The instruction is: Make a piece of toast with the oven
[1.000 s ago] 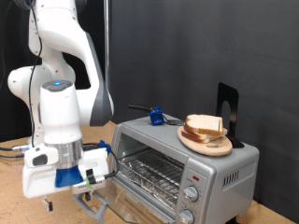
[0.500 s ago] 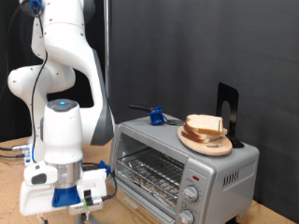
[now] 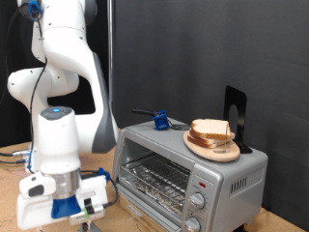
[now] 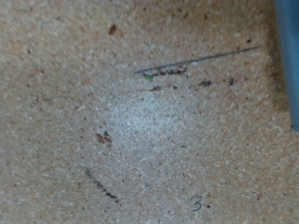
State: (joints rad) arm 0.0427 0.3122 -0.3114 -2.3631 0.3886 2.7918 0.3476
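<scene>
The silver oven (image 3: 232, 172) stands at the exterior view's right with its glass door folded down and its wire rack (image 3: 154, 179) bare. Pale bread slices, the toast (image 3: 212, 129), lie stacked on a round wooden plate (image 3: 207, 147) on the oven's top. My gripper (image 3: 89, 220) hangs low at the bottom left, just in front of the open door, with its fingertips cut off by the frame edge. The wrist view shows only the speckled table top (image 4: 140, 121) close up and a blue strip (image 4: 288, 56) at one edge. Nothing shows between the fingers.
A black upright stand (image 3: 235, 116) and a small blue-and-black object (image 3: 161, 120) sit on the oven's top behind the plate. Two round knobs (image 3: 198, 200) are on the oven's front. The white arm (image 3: 58, 58) fills the left, with cables on the table behind it.
The hand has sunk lower and shifted a little to the exterior view's left, close to the table. The oven, plate and bread have not moved.
</scene>
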